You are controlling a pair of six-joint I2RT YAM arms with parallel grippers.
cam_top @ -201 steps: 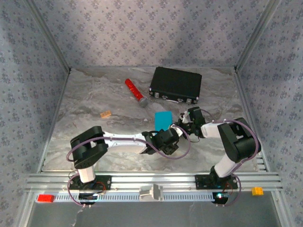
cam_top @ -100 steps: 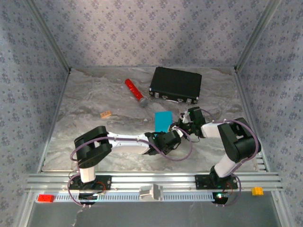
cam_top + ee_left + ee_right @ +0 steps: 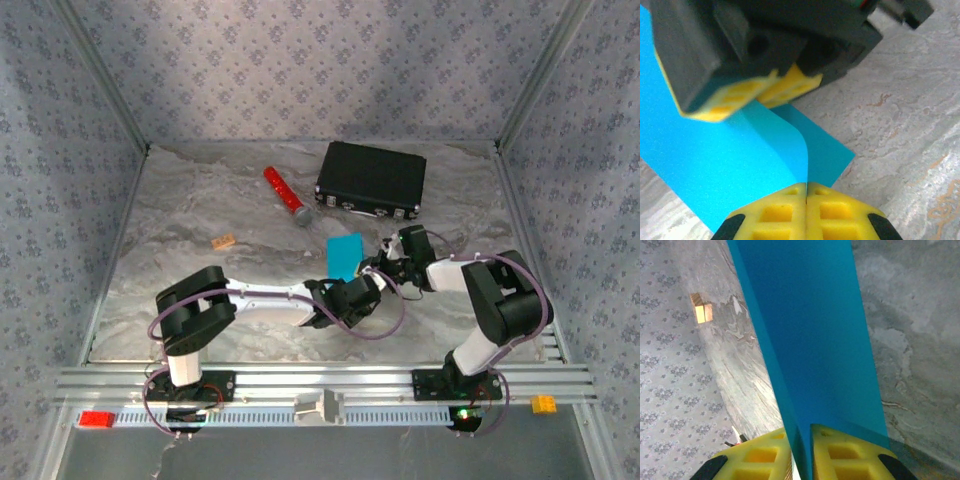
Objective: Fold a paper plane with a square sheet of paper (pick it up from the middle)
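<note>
Near the table [image 3: 200, 210] middle, the paper [image 3: 346, 255] is held curved over. Left gripper [image 3: 806, 187] is clenched on its edge; right gripper [image 3: 800, 432] has paper between its jaws, pinching or not I cannot tell. Early fold step, I think; next needs aligned edges and a pressed crease

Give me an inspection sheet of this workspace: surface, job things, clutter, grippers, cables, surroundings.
Surface: grey marbled table, flat.
Job's things: cyan sheet of paper, bent over, held up between the two grippers.
Clutter: red cylinder, black case and small tan block, all apart from the paper.
Grippers: left gripper shut on the sheet's edge; right gripper has the sheet between slightly parted fingers, grip unclear.
Cables: purple cables loop along both arms, none on the paper.
Surroundings: patterned walls on three sides; metal rail at the near edge.
</note>
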